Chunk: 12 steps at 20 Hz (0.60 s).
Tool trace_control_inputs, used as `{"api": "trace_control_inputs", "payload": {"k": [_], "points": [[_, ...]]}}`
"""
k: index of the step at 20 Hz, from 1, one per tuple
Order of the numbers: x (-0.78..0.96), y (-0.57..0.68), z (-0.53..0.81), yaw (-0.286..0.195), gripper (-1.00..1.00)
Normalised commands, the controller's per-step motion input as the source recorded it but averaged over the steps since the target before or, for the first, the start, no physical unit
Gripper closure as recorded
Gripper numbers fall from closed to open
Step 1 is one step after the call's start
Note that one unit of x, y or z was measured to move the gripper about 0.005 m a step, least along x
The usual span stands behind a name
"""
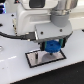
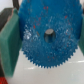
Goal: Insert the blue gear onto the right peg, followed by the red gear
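Note:
The blue gear fills the wrist view, held flat between my teal fingers, one on each side of its rim. A dark pin shows in its centre hole; I take it for the right peg. In the exterior view my gripper is shut on the blue gear low over the exterior view's right end of the white black-edged plate. A bit of red at the wrist view's edge may be the red gear. The other peg shows as a dark pin on the exterior view's left part of the plate.
The plate lies on a white table. The arm's white body and a dark cable hang over the scene behind the plate.

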Motion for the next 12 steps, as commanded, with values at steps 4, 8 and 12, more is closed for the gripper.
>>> {"api": "trace_control_inputs", "payload": {"k": [4,8,12], "points": [[0.23,-0.01,0.17,0.0,1.0],[0.22,-0.03,-0.14,0.0,1.0],[0.28,-0.02,-0.14,0.0,1.0]]}}
